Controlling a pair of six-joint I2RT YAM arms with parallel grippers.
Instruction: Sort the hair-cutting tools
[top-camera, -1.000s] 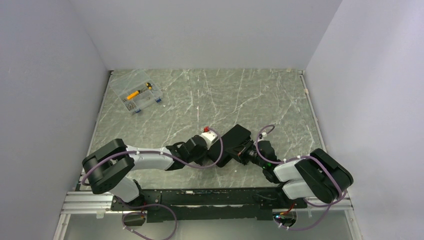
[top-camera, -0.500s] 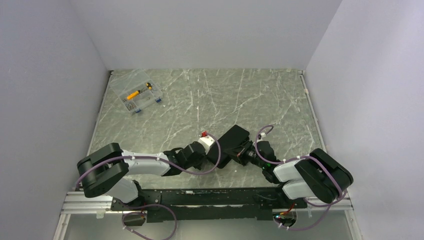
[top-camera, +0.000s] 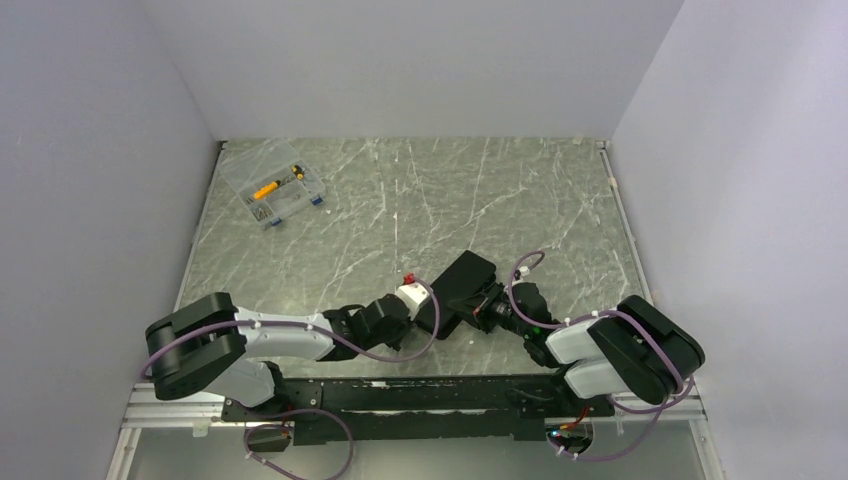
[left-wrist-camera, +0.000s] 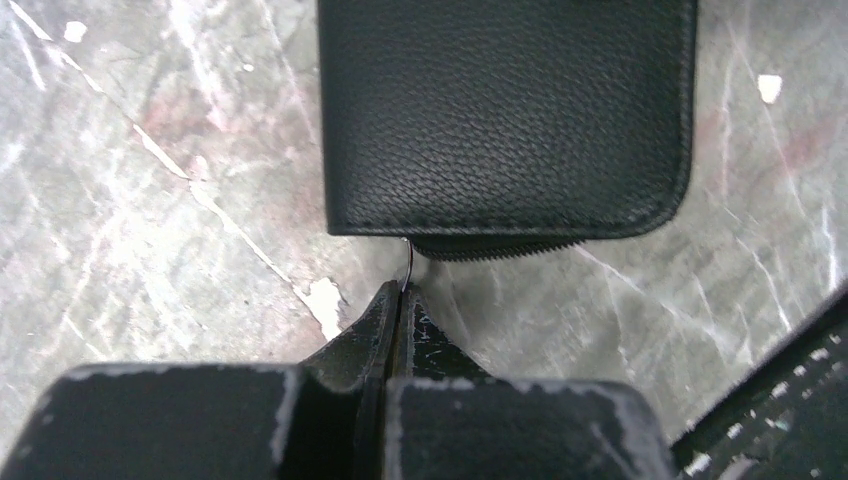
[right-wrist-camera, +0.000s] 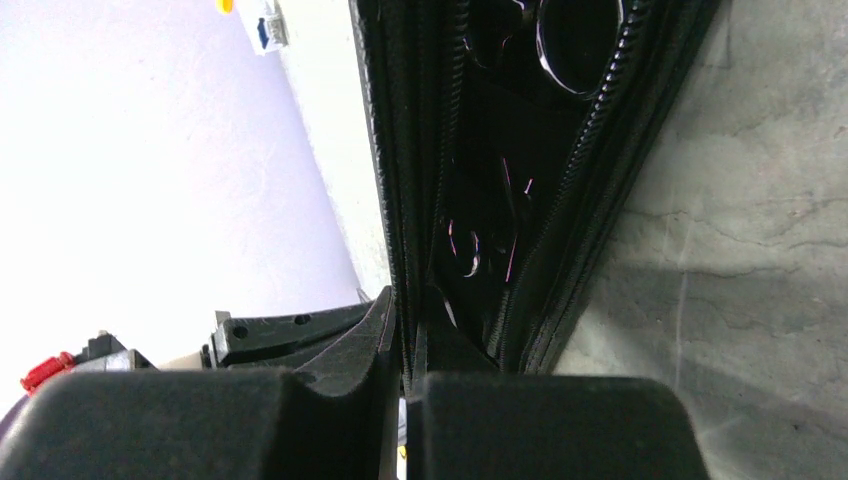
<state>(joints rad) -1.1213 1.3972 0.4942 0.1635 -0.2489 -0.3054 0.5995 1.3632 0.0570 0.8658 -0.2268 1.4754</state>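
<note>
The flat black zip case (top-camera: 465, 285) lies at the table's near middle, between my two grippers. My left gripper (top-camera: 428, 312) is shut on the case's thin metal zip pull (left-wrist-camera: 408, 268), right at the case's near edge (left-wrist-camera: 500, 110). My right gripper (right-wrist-camera: 408, 340) is shut on the edge of the case's upper flap and holds the case partly open. Inside the gap I see one silver scissors ring handle (right-wrist-camera: 580, 40). The rest of the scissors and the black comb are hidden.
A clear plastic box (top-camera: 273, 190) with yellow and small parts sits at the far left of the marbled table (top-camera: 520, 190). White walls close in the left, back and right sides. Both arms lie low along the near edge.
My left arm has drawn back toward the near left, still holding the zip pull. The case has shifted slightly left. The right gripper has kept its hold.
</note>
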